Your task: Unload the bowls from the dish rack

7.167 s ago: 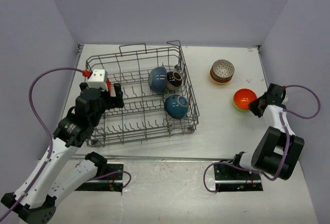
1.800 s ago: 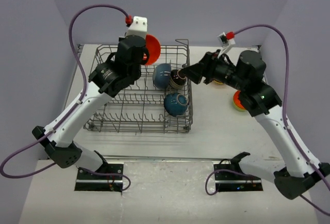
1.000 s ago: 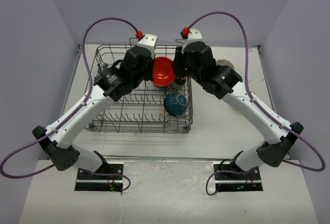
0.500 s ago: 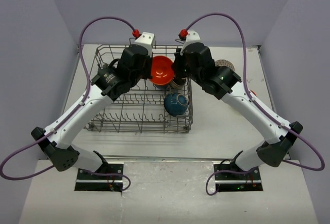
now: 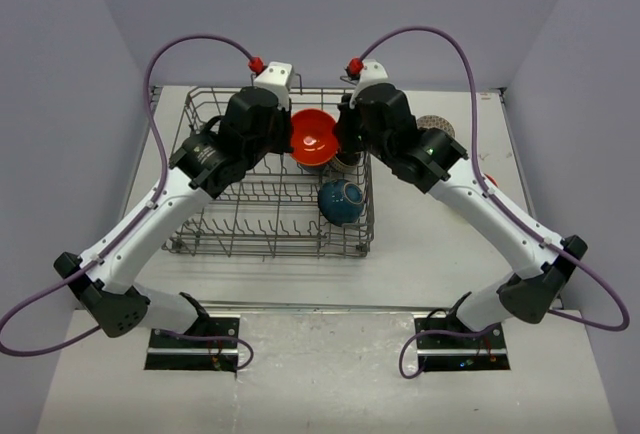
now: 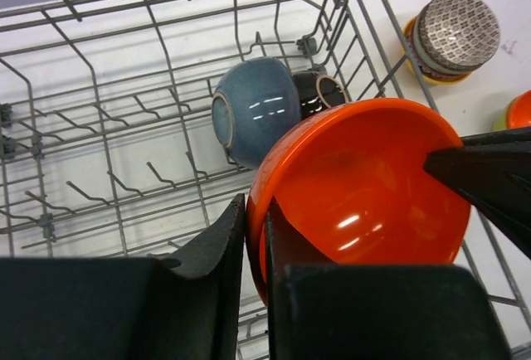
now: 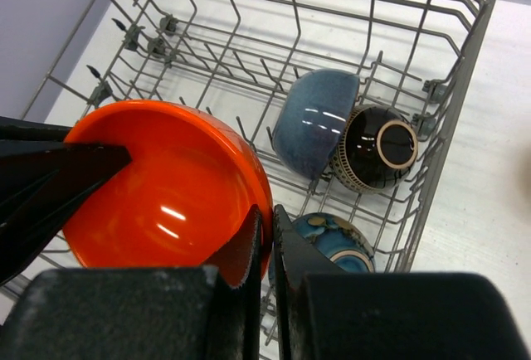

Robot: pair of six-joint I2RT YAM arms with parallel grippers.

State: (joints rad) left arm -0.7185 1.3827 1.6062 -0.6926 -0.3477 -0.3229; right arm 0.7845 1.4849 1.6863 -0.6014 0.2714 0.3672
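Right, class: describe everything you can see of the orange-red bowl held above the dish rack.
The orange-red bowl is plain, round and glossy, like glazed ceramic or plastic. It hangs tilted above the dish rack, empty. The left gripper pinches one side of its rim, the right gripper the opposite side; nothing else seems to touch it.

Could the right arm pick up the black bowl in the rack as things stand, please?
Probably not: the right end effector is shut on the orange bowl, which the left end effector also grips; the black bowl itself looks uncovered.
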